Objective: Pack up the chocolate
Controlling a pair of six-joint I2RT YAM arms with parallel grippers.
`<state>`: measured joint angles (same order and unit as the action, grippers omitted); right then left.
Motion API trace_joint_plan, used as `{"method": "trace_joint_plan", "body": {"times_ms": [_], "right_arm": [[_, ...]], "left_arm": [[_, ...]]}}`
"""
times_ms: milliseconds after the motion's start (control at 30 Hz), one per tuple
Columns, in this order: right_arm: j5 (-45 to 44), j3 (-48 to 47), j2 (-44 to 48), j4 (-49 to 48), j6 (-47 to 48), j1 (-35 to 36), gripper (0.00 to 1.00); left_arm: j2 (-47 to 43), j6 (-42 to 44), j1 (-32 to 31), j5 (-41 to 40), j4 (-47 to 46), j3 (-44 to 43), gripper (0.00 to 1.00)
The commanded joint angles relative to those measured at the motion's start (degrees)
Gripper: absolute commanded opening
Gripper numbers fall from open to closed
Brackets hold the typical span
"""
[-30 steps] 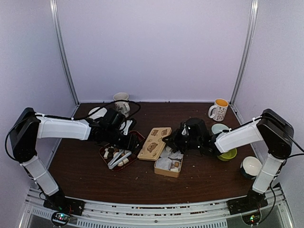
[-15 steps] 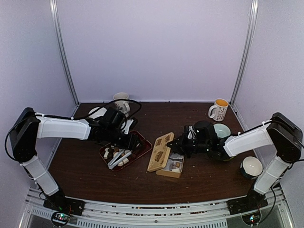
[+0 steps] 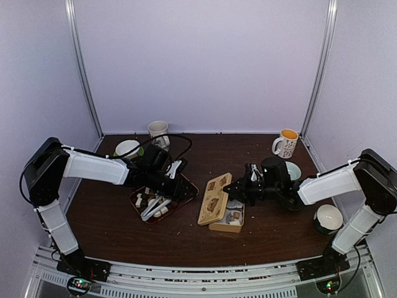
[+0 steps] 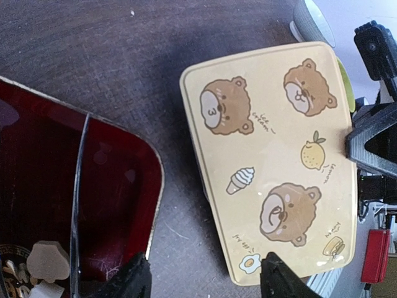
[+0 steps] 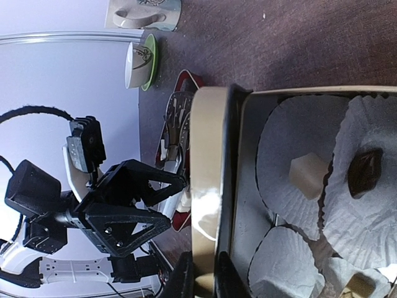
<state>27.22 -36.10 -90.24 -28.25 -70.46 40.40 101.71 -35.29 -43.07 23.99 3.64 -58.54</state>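
Note:
A cream lid (image 3: 215, 198) printed with bears stands tilted on its long edge beside the open box (image 3: 231, 218). My right gripper (image 3: 232, 188) is shut on the lid's rim (image 5: 208, 186), one finger on each side of it. Paper cups in the box hold chocolate, white and brown pieces (image 5: 365, 171). More chocolate (image 3: 144, 200) lies in the dark red tray (image 3: 133, 200). My left gripper (image 4: 208, 282) hovers open between the tray's corner and the lid's printed face (image 4: 273, 167), touching neither.
Silver tongs (image 3: 155, 208) lie in the tray. A white mug (image 3: 159, 130) and a bowl (image 3: 127, 149) stand at the back left. An orange-filled mug (image 3: 286, 143) is at the back right, a bowl (image 3: 328, 217) near the right arm.
My right gripper has moved the already tilted lid to the right, and the box has shifted with it. My left arm has moved right, toward the lid.

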Motion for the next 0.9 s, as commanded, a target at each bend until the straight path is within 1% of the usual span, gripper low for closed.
{"method": "trace_joint_plan", "body": {"times_ms": [0, 133, 300, 600, 733, 867], "right_arm": [[2.63, -1.13, 0.20, -2.80, 1.22, -0.43, 0.09], [4.19, -2.03, 0.25, -5.97, -0.34, -0.41, 0.04], [5.26, -2.60, 3.04, -6.54, -0.72, -0.41, 0.00], [7.49, -2.25, 8.36, -6.41, -1.31, -1.29, 0.00], [8.08, -0.22, 11.45, -3.98, -0.55, -3.52, 0.00], [9.63, 2.17, 13.75, -2.36, -0.03, -5.52, 0.00]], "left_arm": [[0.25, -1.09, -0.44, 1.10, -3.66, -1.67, 0.63], [-0.40, -0.95, -0.44, 0.18, -2.75, -2.07, 0.62], [-0.54, -0.77, -0.45, 0.23, -2.05, -2.57, 0.61], [-0.51, -1.20, -0.44, 0.89, -2.60, -2.97, 0.61], [0.53, -2.19, -0.80, 2.53, -4.06, -3.12, 0.61], [2.13, -3.29, -2.64, 3.02, -5.09, -4.33, 0.61]]}}
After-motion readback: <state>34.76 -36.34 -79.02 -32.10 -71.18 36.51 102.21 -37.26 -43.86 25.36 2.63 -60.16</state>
